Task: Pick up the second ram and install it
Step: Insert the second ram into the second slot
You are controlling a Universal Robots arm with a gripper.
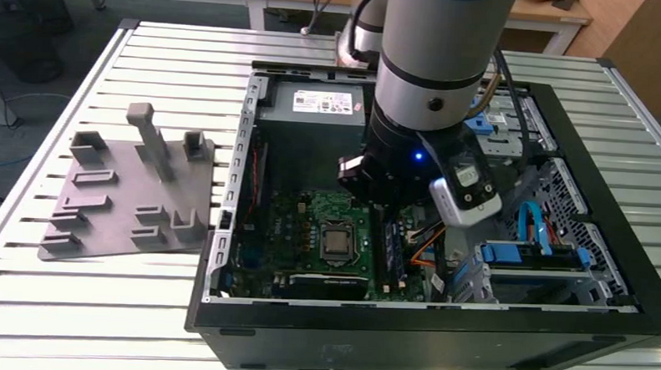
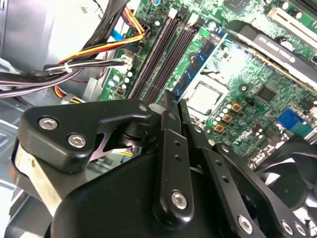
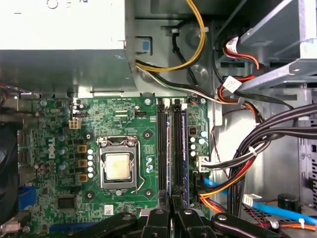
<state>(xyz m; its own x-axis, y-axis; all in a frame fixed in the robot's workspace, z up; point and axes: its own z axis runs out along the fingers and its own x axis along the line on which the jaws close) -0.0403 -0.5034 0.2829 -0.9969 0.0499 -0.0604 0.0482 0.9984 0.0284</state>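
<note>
Blue-green ram (image 2: 198, 64) pinched on edge between gripper (image 2: 172, 105) jaws, low over slots (image 3: 162, 148) beside socket (image 3: 119, 166). Risk: tilt or offset from slot, so press jams or bends board.

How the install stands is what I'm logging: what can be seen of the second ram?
The second ram is a narrow blue-green circuit-board strip with black chips along its face. In the second wrist view it runs out from the tips of the claw, which looks shut on it, along the black memory slots and near the processor socket. Whether it is seated in a slot cannot be told.
</note>
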